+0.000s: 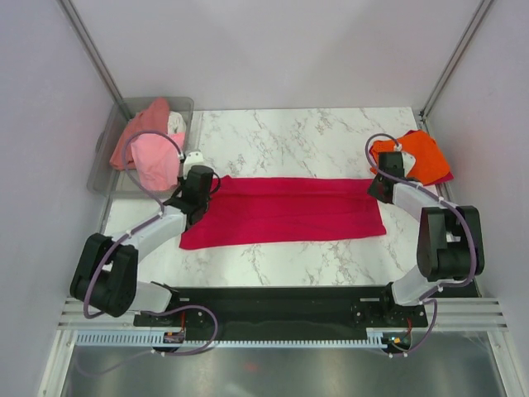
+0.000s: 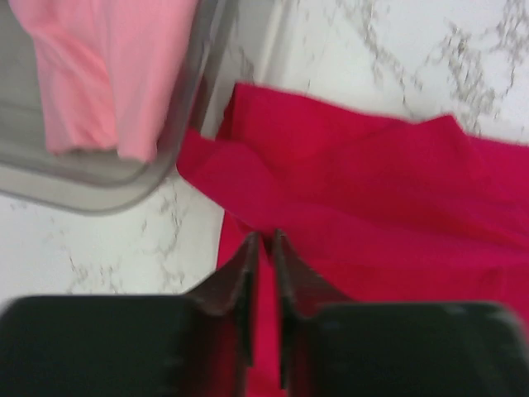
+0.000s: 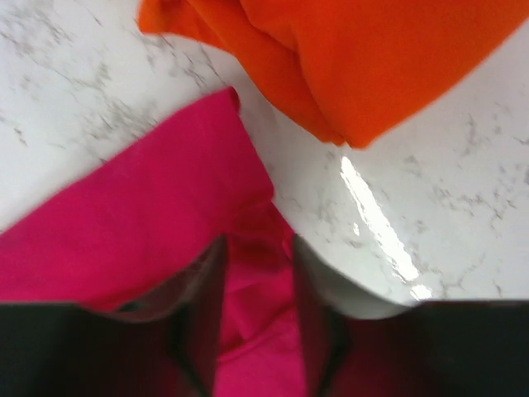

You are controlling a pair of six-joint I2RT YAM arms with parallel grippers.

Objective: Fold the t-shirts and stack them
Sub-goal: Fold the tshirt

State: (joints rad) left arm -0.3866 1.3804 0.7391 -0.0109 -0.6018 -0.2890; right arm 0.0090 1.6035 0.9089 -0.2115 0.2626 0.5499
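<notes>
Both arms reach forward and low over the table [image 1: 289, 132], elbows bent, one at each short end of the crimson t-shirt [image 1: 285, 211]. The left tool [image 2: 264, 240] hovers above the shirt's left end, just beside the bin [image 1: 103, 178]. Its jaws are nearly together, with a thin slit of red cloth showing between them; whether they are pinching cannot be told. The right tool [image 3: 258, 244] sits on the right end with its jaws slightly parted, and cloth lies between them (no clamping shows).

The crimson t-shirt lies as a long, narrow folded band across the middle of the table, fairly flat, with rumpled corners under each tool.

By count there are two arms, two tools, one bin and six shirts that can be told apart. One is the crimson one. An orange t-shirt [image 1: 417, 157] lies folded over a red one at the far right, near the right tool and apart from the crimson cloth. In the bin are a light pink t-shirt [image 1: 157, 157] draped over the rim, a salmon t-shirt [image 1: 149, 116] and a white t-shirt [image 1: 176, 124].
</notes>
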